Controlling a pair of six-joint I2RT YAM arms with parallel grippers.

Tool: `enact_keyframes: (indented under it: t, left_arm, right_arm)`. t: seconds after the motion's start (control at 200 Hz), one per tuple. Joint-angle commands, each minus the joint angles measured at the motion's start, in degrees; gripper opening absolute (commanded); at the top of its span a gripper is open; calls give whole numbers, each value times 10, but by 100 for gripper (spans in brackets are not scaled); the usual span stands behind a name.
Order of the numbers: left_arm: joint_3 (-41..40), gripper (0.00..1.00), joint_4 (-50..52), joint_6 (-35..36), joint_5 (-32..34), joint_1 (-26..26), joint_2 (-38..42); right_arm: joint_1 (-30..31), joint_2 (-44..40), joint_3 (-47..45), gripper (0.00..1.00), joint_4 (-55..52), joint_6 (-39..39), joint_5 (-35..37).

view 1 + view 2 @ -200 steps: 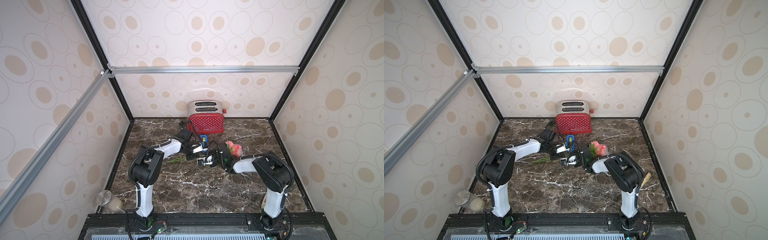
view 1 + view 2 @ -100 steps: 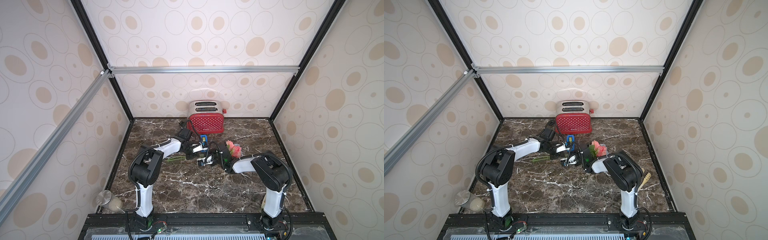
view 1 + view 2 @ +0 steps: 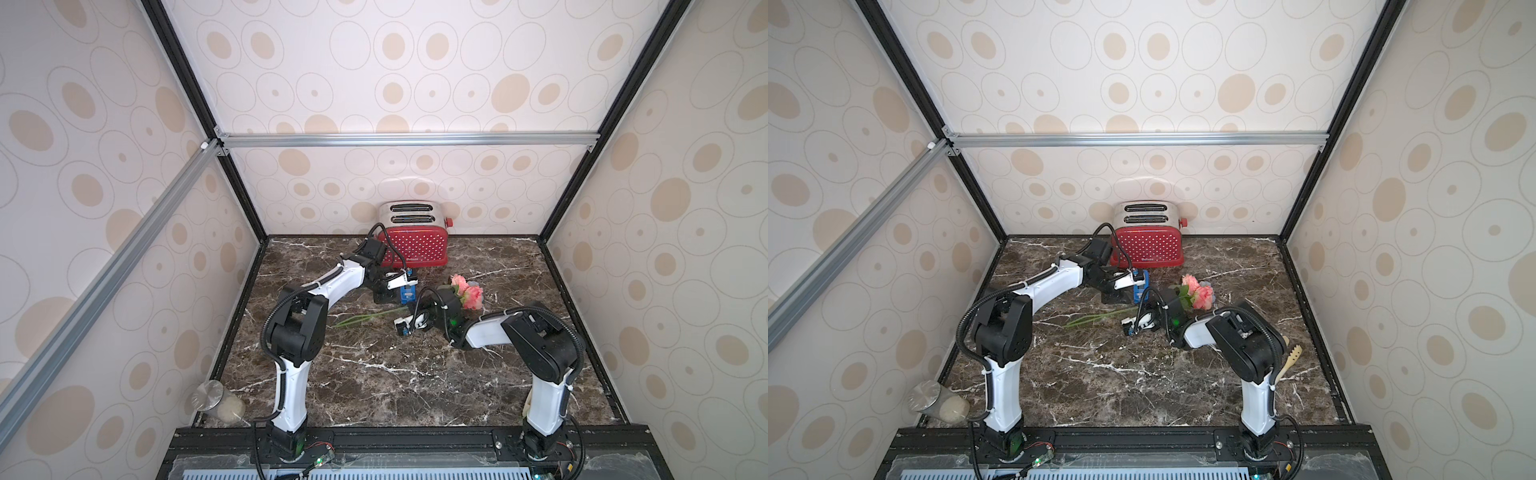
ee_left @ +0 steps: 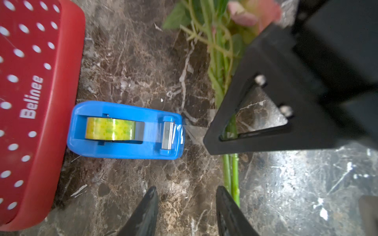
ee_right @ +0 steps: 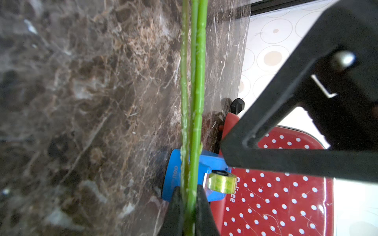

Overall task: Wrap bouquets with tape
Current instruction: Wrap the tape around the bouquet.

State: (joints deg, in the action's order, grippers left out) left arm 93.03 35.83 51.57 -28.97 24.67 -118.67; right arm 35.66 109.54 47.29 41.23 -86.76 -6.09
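Note:
The bouquets are one bunch lying on the marble, with pink blooms (image 3: 471,296) and thin green stems (image 3: 361,319) running left. My right gripper (image 3: 402,328) is shut on the stems (image 5: 197,81), which pass between its fingertips (image 5: 204,204). The tape is a yellowish roll in a blue dispenser (image 3: 407,294) in front of the toaster. A clear strip of tape (image 4: 194,131) leads from its cutter toward the stems and hangs beside them (image 5: 225,51). My left gripper (image 4: 187,190) hovers just short of the dispenser (image 4: 122,130), open with only marble between its fingers.
A red polka-dot toaster (image 3: 415,245) stands against the back wall, right behind the dispenser. A lidded glass jar (image 3: 216,401) lies at the front left corner. A wooden utensil (image 3: 1289,357) leans behind the right arm. Patterned walls close in three sides.
My left gripper's jaws have spread apart. The right gripper has closed tighter on the stems. Only the left arm has shifted noticeably.

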Motion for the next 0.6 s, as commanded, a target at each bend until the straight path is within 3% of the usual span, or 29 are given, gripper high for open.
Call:
enact_keyframes:
  t: [0.0, 0.33, 0.595]
  left_arm:
    - [4, 46, 76, 39, 0, -9, -15]
    - [2, 48, 109, 52, -19, -30, -14]
    - [1, 51, 76, 37, -37, -48, 38]
  right_arm:
    - [3, -18, -8, 0, 28, -31, 1]
    - [7, -25, -13, 0, 32, -57, 13]
    - [7, -10, -4, 0, 28, -65, 23]
